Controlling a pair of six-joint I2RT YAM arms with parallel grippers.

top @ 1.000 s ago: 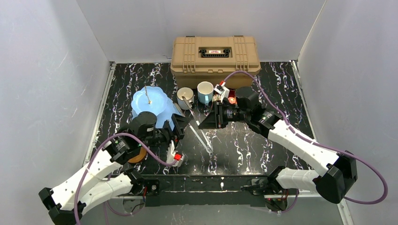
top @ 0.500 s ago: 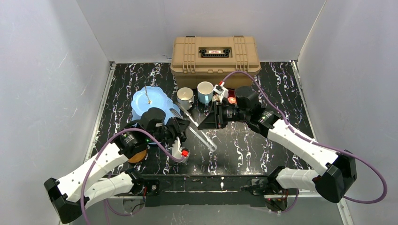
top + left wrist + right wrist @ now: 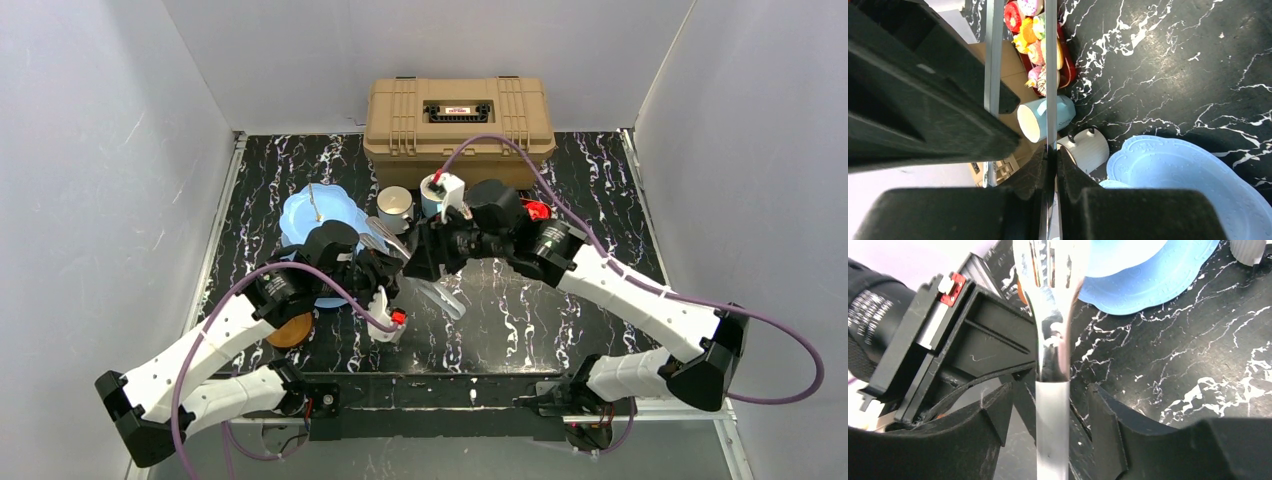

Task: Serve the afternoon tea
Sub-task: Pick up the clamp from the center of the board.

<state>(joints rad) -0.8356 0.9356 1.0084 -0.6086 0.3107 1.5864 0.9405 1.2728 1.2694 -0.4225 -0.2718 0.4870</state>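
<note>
Left pincer (image 3: 1050, 150): clenched on one blade of the metal tongs (image 3: 1050, 85); the second blade ran free outside the jaws.
Right pincer (image 3: 1050, 396): released, its fingers (image 3: 993, 415) standing to either side of the tongs' handle with a gap on each side.

Step in hand, as judged: handing the tongs over to the left arm above the surface (image 3: 520, 310), mid-table. To do it well, the right pincer should back straight off along the handle without brushing it. A one-blade hold may let the tongs swing, and it probably cannot squeeze them shut on a cake.

Task items:
- Light-blue cake stand (image 3: 310, 212), left of centre, no cake seen on it.
- White mug (image 3: 395, 205) and light-blue mug (image 3: 1040, 117), side by side before the tan toolbox (image 3: 458, 115).
- Brown saucer (image 3: 290, 332), under the left arm.

Views: only the left wrist view clearly showed the toy donuts and cakes (image 3: 1034, 47), heaped in the dark-red tray (image 3: 1069, 75); from above the right arm covered most of them. Only the right wrist view showed the gaps beside the handle.
</note>
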